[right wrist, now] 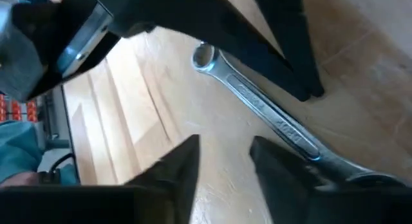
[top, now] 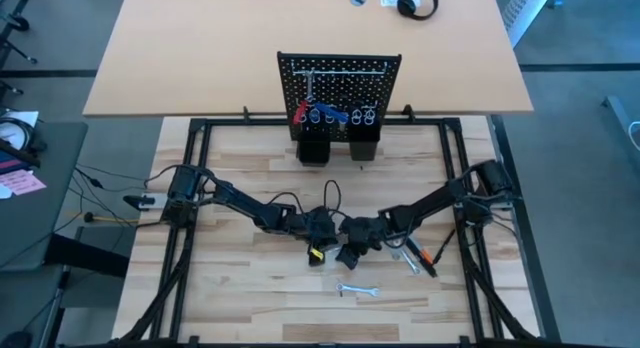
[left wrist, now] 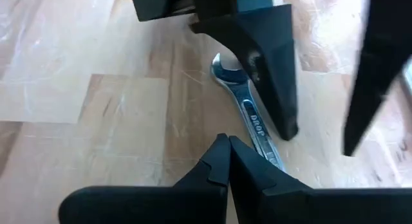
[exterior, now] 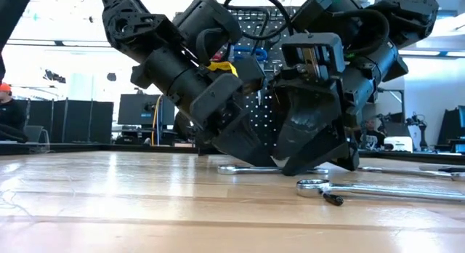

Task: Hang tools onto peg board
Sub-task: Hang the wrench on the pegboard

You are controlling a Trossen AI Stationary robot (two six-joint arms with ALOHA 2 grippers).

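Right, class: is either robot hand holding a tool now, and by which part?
Nothing is held. The left hand is shut and empty, the right hand open, both low over a silver wrench lying flat on the table.

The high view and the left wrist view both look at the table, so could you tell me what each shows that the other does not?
Only the high view shows the peg board standing at the table's far edge with tools hung on it, a small wrench lying alone, and both arms meeting mid-table.

Only the left wrist view shows the left end effector with its fingers closed together, and raised lettering on the silver wrench just past them.

Both show the wooden table and the right end effector, open, close to the left one.
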